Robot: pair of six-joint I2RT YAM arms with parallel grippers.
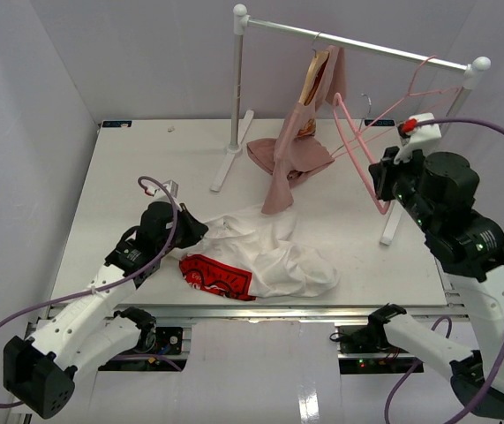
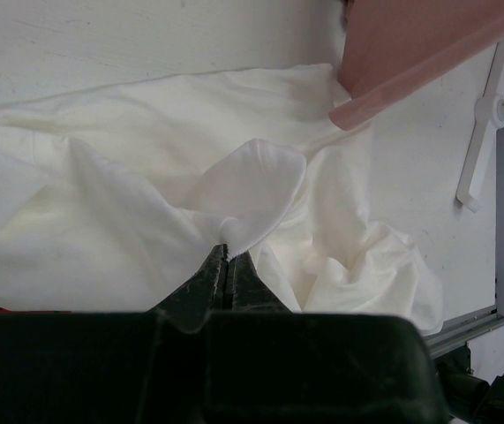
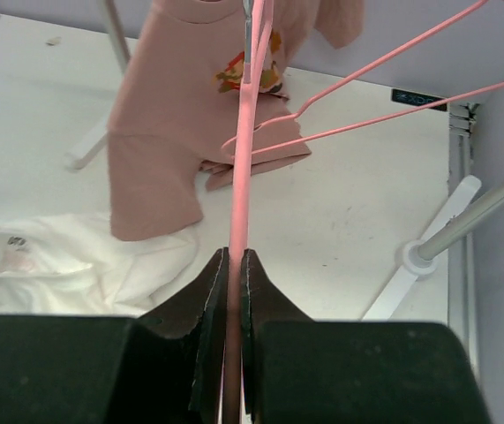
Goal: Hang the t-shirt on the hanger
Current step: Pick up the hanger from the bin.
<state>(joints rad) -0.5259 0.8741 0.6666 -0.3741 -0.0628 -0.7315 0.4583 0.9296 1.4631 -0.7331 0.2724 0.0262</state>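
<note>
The white t-shirt [image 1: 274, 256] lies crumpled at the table's front centre, its red graphic [image 1: 218, 276] at the near left. My left gripper [image 1: 194, 232] is shut on a fold of its cloth, which shows in the left wrist view [image 2: 252, 190] right at the fingertips [image 2: 227, 258]. My right gripper [image 1: 380, 187] is raised at the right, shut on a thin bar of the light-pink hanger [image 1: 355, 150]. In the right wrist view that bar [image 3: 244, 159] runs straight up out of the closed jaws [image 3: 236, 258], and the t-shirt [image 3: 57, 265] lies at lower left.
A white clothes rack [image 1: 357, 40] stands at the back, its feet [image 1: 230, 159] on the table. A dusty-pink garment [image 1: 309, 132] hangs from it, its hem touching the table. A second pink hanger [image 1: 428, 78] hangs near the rail's right end. The rack's right foot [image 3: 428, 256] is well below my right gripper.
</note>
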